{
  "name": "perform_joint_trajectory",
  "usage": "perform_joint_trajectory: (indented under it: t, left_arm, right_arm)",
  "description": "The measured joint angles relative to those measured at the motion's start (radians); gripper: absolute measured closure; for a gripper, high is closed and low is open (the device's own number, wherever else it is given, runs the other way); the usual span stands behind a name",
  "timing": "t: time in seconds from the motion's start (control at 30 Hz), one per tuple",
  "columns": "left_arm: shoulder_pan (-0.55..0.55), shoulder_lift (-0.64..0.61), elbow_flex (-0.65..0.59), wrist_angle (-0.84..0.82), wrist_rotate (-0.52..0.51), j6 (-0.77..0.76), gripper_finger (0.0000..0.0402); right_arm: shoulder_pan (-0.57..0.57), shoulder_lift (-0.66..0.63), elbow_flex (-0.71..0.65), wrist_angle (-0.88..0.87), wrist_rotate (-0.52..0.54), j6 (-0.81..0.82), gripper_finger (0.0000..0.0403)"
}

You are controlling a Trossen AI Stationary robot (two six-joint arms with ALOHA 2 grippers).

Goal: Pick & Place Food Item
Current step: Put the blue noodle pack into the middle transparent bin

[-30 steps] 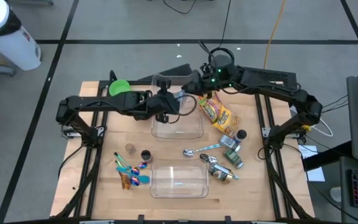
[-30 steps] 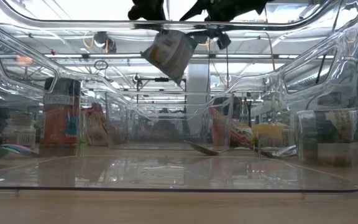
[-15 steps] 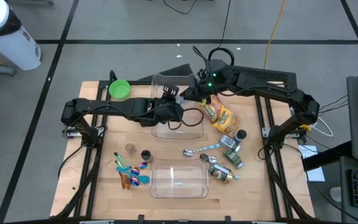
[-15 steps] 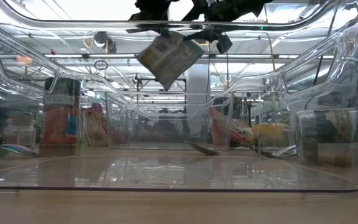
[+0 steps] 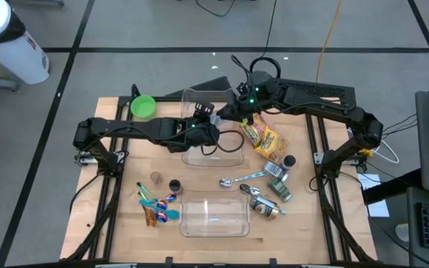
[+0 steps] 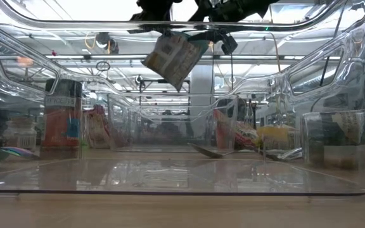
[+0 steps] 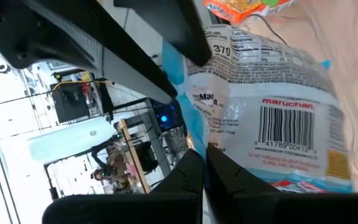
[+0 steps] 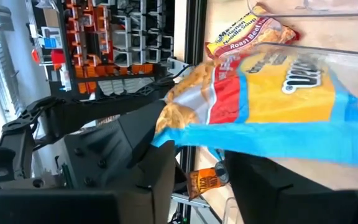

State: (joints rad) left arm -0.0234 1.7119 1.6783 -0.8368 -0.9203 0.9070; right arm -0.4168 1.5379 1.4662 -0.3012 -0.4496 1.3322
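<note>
We see the left gripper (image 5: 208, 128) clenched on the noodle packet (image 6: 172, 57) above the bin (image 5: 238, 152), while the right gripper (image 5: 229, 112) brackets its edge, apparently steadying it; grasp unclear.

Left arm (image 5: 136, 128): dark, near black, long slim links with rounded joint housings; thin black cable loops near wrist. Right arm (image 5: 315, 93): same dark finish, boxy upper link, small green light glowing near wrist, black cable loop rising above it. Left gripper (image 7: 204, 165): two flat matte black fingers with straight edges. Right gripper (image 8: 197, 168): two broad black fingers, smooth, blocky.
</note>
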Motion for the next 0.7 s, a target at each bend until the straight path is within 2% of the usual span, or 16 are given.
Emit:
perform_joint_trajectory:
  t: [0.27, 0.33, 0.5, 0.7]
  left_arm:
    - [-0.017, 0.0, -0.001, 0.023, -0.011, 0.011, 0.0401]
    - [-0.025, 0.0, -0.001, 0.074, -0.028, 0.04, 0.0401]
    - [-0.03, -0.001, -0.001, 0.098, -0.043, 0.057, 0.0401]
    - [-0.021, -0.001, -0.001, 0.096, -0.042, 0.059, 0.0401]
  right_arm:
    - [0.0, 0.0, 0.0, 0.002, -0.001, -0.044, 0.0386]
    - [0.0, 0.0, 0.0, -0.001, -0.001, -0.058, 0.0397]
    - [0.0, 0.0, 0.0, 0.007, -0.005, -0.073, 0.0368]
    - [0.0, -0.002, 0.0, 0.07, -0.103, -0.034, 0.0328]
